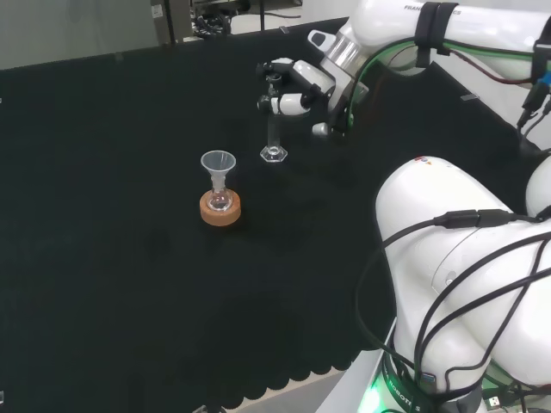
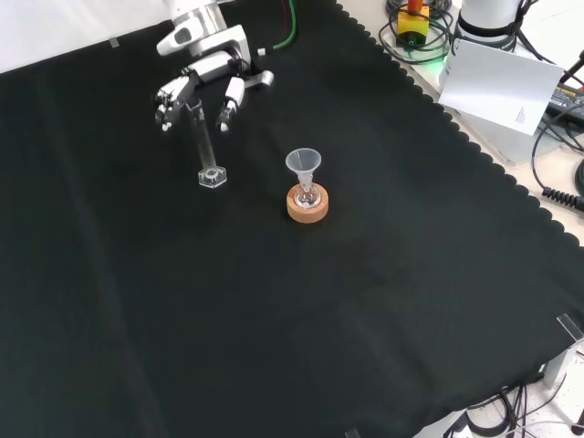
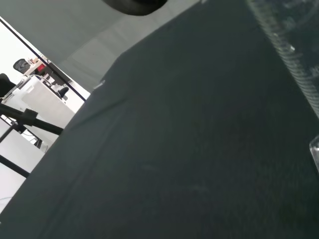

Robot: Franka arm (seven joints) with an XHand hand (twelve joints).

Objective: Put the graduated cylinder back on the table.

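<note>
The white arm reaches out from its base, seen large at the right of the head view, and bends its wrist downward at the far side of the surface (image 1: 103, 172). The hand (image 1: 293, 86) hangs from the wrist with fingers (image 2: 169, 100) and thumb pointing down and spread a little. In the front view the hand (image 2: 205, 78) enters from the top.

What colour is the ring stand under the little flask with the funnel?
Cork brown, an orange-tan ring stand; the front view shows it best.
</note>
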